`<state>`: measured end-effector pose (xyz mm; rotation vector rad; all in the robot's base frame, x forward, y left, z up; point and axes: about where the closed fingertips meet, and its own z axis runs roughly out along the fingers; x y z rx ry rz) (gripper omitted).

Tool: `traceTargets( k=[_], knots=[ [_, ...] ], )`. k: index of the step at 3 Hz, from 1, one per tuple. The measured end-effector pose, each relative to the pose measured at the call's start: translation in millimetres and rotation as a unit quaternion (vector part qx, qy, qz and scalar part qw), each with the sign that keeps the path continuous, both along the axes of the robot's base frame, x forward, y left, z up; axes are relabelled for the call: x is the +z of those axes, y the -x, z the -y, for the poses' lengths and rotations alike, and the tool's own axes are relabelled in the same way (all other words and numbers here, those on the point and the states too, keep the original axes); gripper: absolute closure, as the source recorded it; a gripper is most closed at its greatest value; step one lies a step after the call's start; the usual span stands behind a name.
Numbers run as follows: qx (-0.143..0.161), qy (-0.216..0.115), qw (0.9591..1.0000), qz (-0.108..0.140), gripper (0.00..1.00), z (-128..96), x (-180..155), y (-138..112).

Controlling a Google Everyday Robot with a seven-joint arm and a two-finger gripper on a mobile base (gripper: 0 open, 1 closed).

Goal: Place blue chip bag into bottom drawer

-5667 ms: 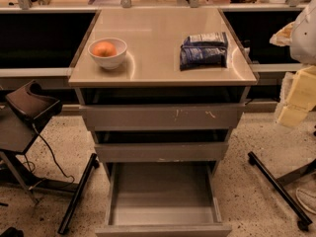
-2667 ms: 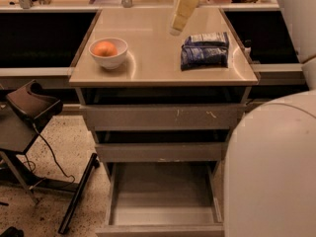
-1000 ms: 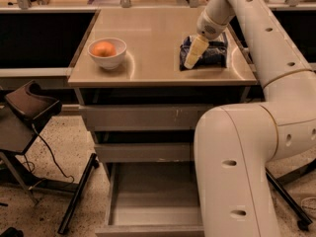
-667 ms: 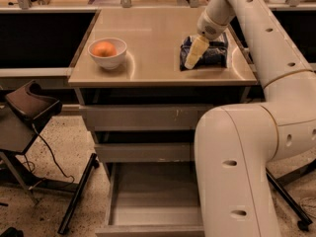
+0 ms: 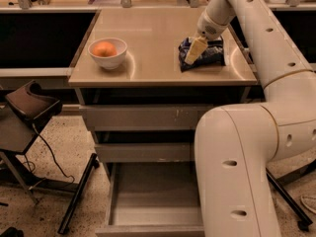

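Much as a moment earlier: gripper (image 5: 194, 52) still down on left end of blue chip bag (image 5: 213, 57), upper right of frame; open or closed, cannot tell. Lying flat, long axis left-right, on beige cabinet top (image 5: 148, 28). White bowl (image 5: 116, 59) holding orange (image 5: 104, 49), upper left. Bottom drawer (image 5: 155, 191) pulled open, lower centre, over speckled floor (image 5: 49, 201).

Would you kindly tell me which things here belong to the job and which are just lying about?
For the job: blue chip bag; open bottom drawer; end effector, down at the bag.
Lying about: white bowl; orange in it; dark seat beside the cabinet.
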<state>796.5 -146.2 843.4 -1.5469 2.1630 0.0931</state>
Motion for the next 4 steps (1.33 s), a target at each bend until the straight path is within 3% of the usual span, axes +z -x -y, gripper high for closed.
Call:
traceTargets(
  k=[2,3,4],
  knots=[
    [0.0,0.0,1.0,0.0,0.89,0,0,0],
    [0.015,0.021,0.9996,0.01,1.0,-20,18,1],
    [0.035,0.037,0.9985,0.019,1.0,-64,60,23]
  ],
)
